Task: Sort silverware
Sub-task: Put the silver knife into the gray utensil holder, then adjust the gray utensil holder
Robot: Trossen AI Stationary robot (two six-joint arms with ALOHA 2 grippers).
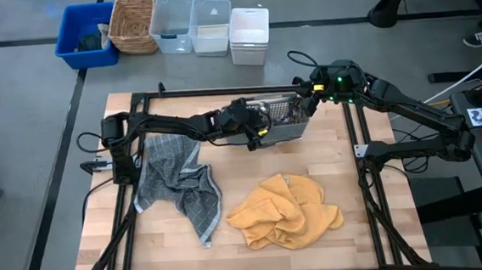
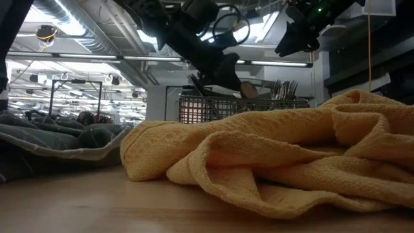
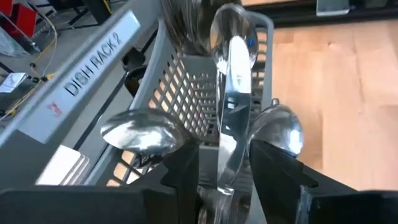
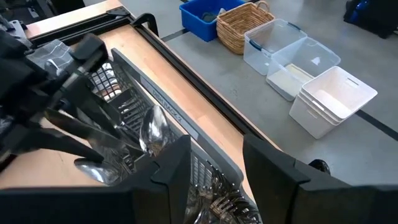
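Over the grey mesh caddy (image 1: pixel 281 119) at the table's (image 1: pixel 232 246) far edge, the left gripper (image 3: pixel 222 165) is hovering with fingers parted around an upright knife (image 3: pixel 231 93), not visibly clamping it. More silverware (image 4: pixel 149 134) is standing in the caddy. Just right, the right gripper (image 4: pixel 214 165) is hanging partly open, holding nothing.

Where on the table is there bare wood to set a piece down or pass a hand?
Free: the near edge in front of the yellow towel, and the strip between it and the grey checked cloth. Crowded: the far side, where the left hand and right hand meet at the mesh caddy.
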